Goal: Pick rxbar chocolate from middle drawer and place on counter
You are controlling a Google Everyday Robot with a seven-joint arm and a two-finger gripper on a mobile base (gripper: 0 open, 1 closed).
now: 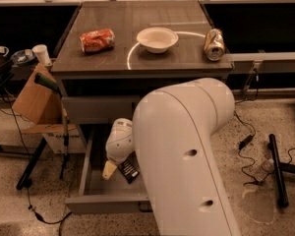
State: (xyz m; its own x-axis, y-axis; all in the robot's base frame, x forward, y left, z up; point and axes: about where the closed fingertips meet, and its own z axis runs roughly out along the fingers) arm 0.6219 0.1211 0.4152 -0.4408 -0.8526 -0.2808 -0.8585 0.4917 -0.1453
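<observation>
Gripper (109, 170) is hanging in the shallow grey metal middle drawer (96, 190); it is not gripping anything. One flat black rxbar chocolate (129, 170) is lying on the drawer floor just beside it.

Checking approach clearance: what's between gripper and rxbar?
Camera view: only bare middle drawer floor; gripper hangs in it, right beside the rxbar chocolate.
</observation>
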